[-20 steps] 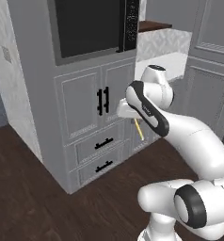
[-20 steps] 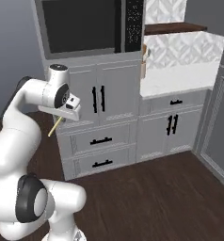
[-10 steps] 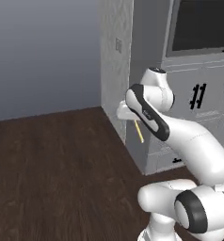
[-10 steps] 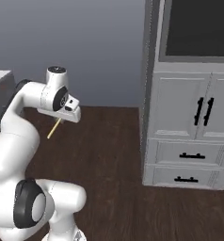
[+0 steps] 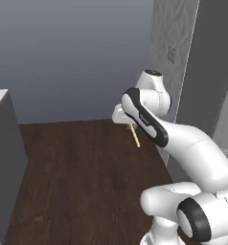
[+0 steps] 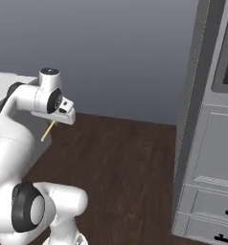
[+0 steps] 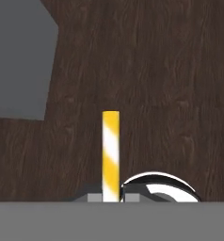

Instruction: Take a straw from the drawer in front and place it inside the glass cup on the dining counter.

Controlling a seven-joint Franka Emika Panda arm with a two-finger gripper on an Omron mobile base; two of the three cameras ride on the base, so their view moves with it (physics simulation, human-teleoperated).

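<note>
Though pinched between the fingers (image 7: 112,197), the straw (image 7: 111,155) jutting beyond them.

The straw (image 5: 135,135) hangs below the gripper (image 5: 131,125), above the floor (image 5: 82,167), slanting toward 5 o'clock in the left base view. The cabinet (image 5: 183,72) stands at 3 o'clock of the gripper. The wall (image 5: 73,57) lies behind, at 12 o'clock. A counter (image 5: 3,158) stands at 9 o'clock.
</note>
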